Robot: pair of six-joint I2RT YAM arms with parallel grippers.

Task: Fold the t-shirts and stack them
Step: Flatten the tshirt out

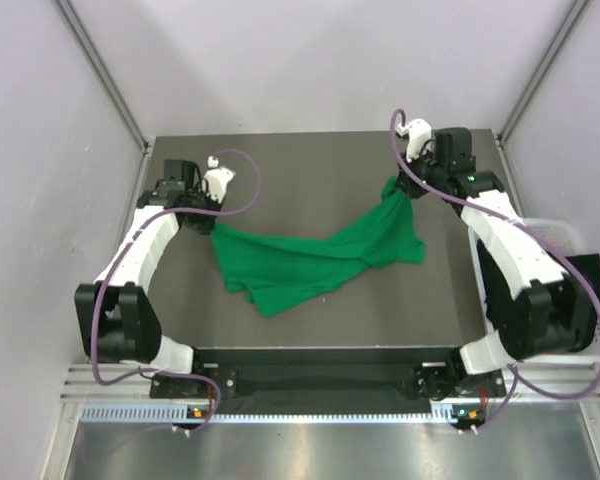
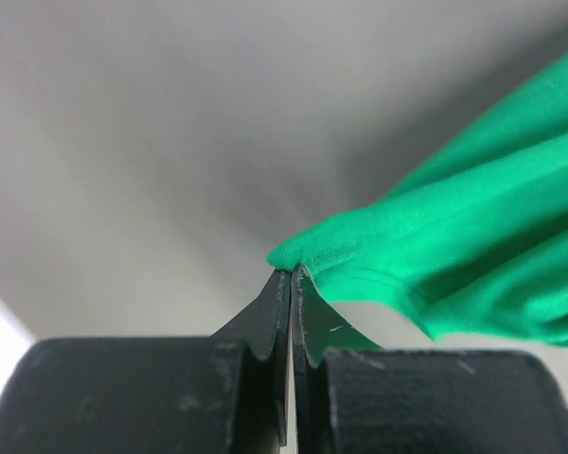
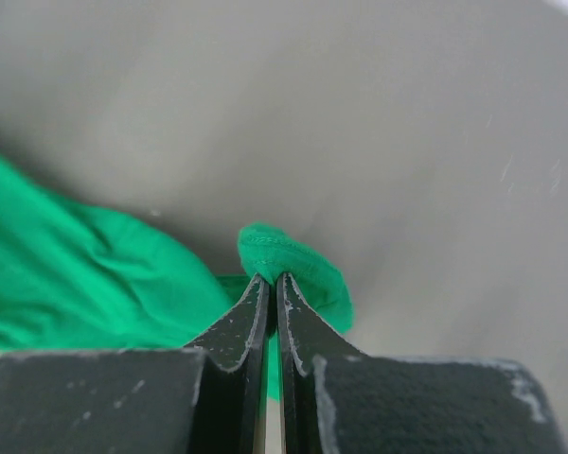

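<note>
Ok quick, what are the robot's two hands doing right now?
Left hand: closed, pinching the bright green cloth t-shirt.
Right hand: closed, pinching the same t-shirt's other end.

Left hand (image 2: 291, 276) pinches a fold of the green t-shirt (image 2: 454, 255).

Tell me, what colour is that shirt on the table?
The shirt is plain bright green, clearest from the top camera.
</note>
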